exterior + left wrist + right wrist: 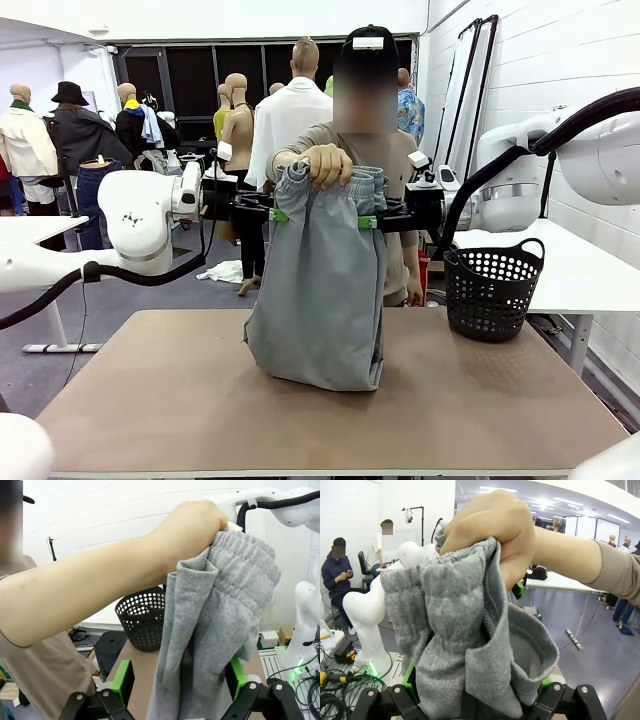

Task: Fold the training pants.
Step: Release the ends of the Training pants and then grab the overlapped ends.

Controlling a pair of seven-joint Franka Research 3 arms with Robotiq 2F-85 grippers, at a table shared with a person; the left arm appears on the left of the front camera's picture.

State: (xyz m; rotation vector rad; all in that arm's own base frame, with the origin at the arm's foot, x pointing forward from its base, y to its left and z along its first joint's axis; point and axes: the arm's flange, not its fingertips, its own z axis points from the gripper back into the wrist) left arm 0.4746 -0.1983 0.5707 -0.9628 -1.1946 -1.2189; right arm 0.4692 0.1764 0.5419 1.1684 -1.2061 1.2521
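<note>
Hanging from the person's hand [328, 165] by the bunched waistband, the training pants [320, 290] drape to the middle of the table [150, 400], lower end resting there. The left gripper [277, 213] at their 9 o'clock and the right gripper [368, 222] at 3 o'clock stand wide, fabric between the green pads. Cloth mostly hides the right's pads. A white patch on the person's cap [367, 43] is too small to read.
</note>
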